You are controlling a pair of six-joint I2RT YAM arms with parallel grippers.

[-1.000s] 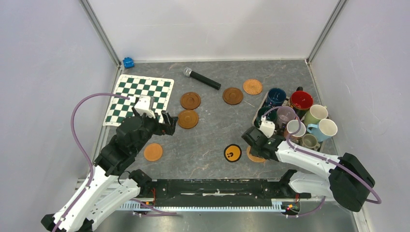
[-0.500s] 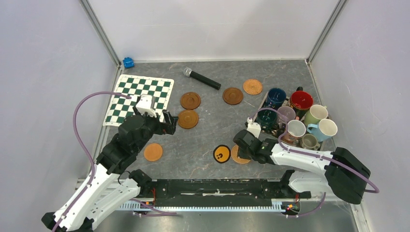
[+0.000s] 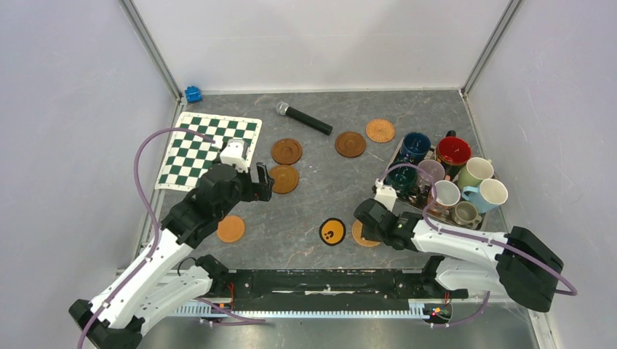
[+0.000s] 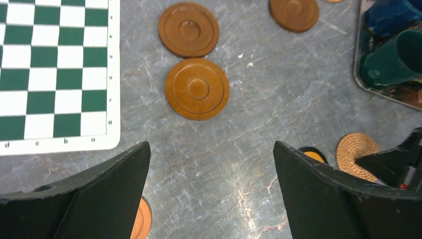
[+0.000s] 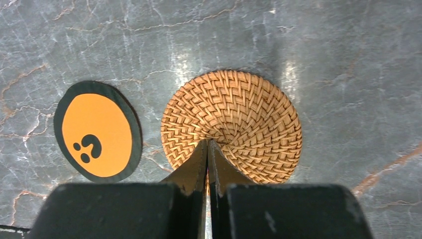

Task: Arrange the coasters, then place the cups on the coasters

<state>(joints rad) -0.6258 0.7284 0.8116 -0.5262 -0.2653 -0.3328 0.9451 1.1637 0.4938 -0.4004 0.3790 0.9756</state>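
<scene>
My right gripper (image 3: 364, 231) is shut, and its joined tips (image 5: 208, 143) rest on the middle of a woven tan coaster (image 5: 239, 112). A black coaster with a yellow face (image 5: 98, 130) lies just left of the woven one. My left gripper (image 4: 211, 149) hangs open over bare table, with a brown grooved coaster (image 4: 197, 88) ahead of it. Another grooved coaster (image 3: 287, 151), a dark brown one (image 3: 350, 144), a second woven one (image 3: 380, 130) and a plain orange one (image 3: 231, 228) lie apart. The cups (image 3: 453, 151) stand bunched at the right.
A green-and-white chequered mat (image 3: 209, 147) lies at the back left, with a black microphone (image 3: 304, 118) behind the coasters. A small blue object (image 3: 193, 94) sits in the far left corner. The cups stand in a tray (image 4: 356, 59). Walls close in on three sides.
My right gripper has moved left, and the woven coaster under it and the black-and-yellow coaster have shifted left. My left arm has moved a little to the right, still open.
</scene>
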